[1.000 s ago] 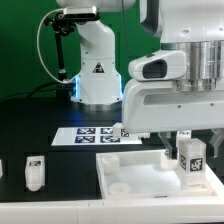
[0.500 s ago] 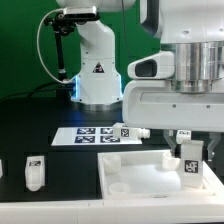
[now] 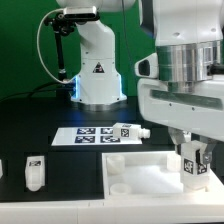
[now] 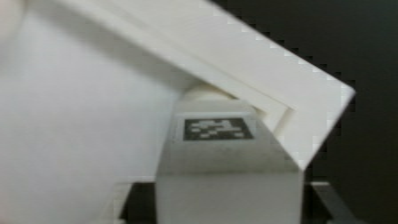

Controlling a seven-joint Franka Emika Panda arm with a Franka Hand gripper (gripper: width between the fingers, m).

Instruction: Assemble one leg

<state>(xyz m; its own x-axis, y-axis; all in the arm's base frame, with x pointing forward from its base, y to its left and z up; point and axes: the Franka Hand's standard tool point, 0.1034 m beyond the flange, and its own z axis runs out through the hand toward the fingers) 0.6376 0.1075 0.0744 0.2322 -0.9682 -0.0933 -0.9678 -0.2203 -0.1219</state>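
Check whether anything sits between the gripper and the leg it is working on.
Nothing visible does. The gripper is already down at the tagged leg, standing on the white tabletop. The wrist view shows the leg between the fingers; whether they clamp it is unclear.

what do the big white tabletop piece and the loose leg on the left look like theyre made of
Tabletop: likely matte white plastic, possibly 3D-printed, with uniform colour, soft edges and no gloss. Leg: seemingly the same dull white plastic, carrying a printed black-and-white tag.

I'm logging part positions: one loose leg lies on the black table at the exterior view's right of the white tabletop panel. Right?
Wrong side. The exterior view shows the loose leg on the black table at that view's left of the white tabletop panel.
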